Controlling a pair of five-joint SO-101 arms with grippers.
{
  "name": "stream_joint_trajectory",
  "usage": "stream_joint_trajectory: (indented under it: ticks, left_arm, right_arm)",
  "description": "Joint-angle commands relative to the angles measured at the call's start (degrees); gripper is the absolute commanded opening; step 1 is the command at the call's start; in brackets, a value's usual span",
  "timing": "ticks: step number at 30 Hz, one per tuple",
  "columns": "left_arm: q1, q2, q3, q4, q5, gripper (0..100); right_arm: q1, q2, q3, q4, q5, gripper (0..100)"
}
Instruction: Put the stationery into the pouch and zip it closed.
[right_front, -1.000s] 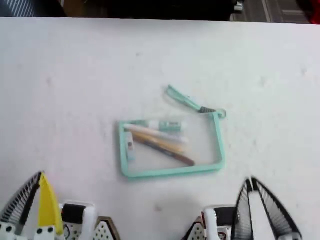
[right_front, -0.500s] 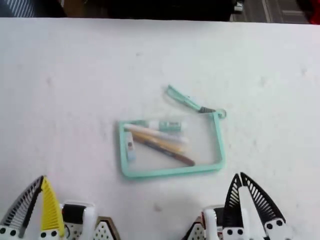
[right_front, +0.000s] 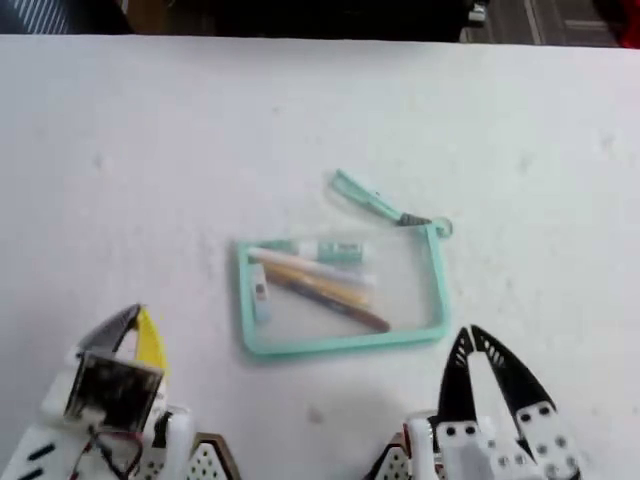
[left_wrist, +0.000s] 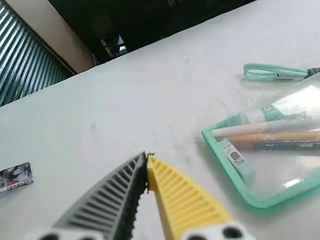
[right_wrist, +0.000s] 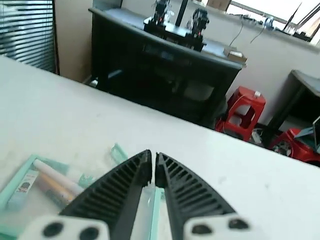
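Note:
A clear pouch (right_front: 405, 285) with a mint border lies flat mid-table. Several pens and other stationery (right_front: 315, 278) lie inside it. Its mint strap (right_front: 365, 200) trails off from the zipper pull (right_front: 440, 228) at the far right corner. My left gripper (right_front: 138, 322), one finger grey and one yellow, is shut and empty, near and left of the pouch. In the left wrist view its tips (left_wrist: 146, 158) point past the pouch (left_wrist: 270, 165). My right gripper (right_front: 467, 336), black, is shut and empty just off the pouch's near right corner. The right wrist view has its tips (right_wrist: 153, 154) over the pouch edge (right_wrist: 17, 182).
The white table (right_front: 150, 140) stretches wide on all sides of the pouch. A small printed card (left_wrist: 15, 176) lies off to the side in the left wrist view. Beyond the far edge stand a dark desk (right_wrist: 165, 65) and red stools (right_wrist: 242, 110).
The left arm has swung forward from the near edge toward the pouch's left side. The right gripper has turned and crept forward and left to the pouch's near right corner.

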Motion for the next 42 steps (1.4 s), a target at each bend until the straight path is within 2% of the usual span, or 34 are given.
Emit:
stream_joint_trajectory:
  ticks: [1,10,16,24,30,35,40,42]
  left_arm:
    - [-0.4,0.1,8.2,-10.0,-0.4,2]
    - [-0.4,0.1,37.5,-37.7,-0.4,2]
    - [-0.5,0.3,51.2,-50.0,-0.4,2]
    - [-0.4,0.3,50.9,-44.7,-0.4,2]
    - [0.0,0.3,50.9,-32.6,-0.5,2]
    - [-0.1,0.3,50.9,-26.9,-0.5,2]
    - [0.0,0.3,50.9,-20.8,-0.4,2]
    - [0.0,0.3,50.9,-20.8,-0.3,2]
  right_arm:
    - [0.0,-0.2,6.9,-1.8,-0.4,1.9]
    - [0.0,-0.2,29.8,-10.8,-0.4,1.9]
    - [0.0,-0.2,47.0,-22.1,-0.4,1.9]
    - [0.0,0.0,69.8,-39.3,-0.4,1.8]
    - [-0.3,0.6,69.4,-35.0,-0.4,1.8]
    - [-0.3,0.6,69.4,-30.9,-0.3,1.8]
    - [-0.5,0.6,69.4,-22.1,0.0,1.8]
    - [-0.5,0.6,69.4,-21.8,-0.4,1.8]
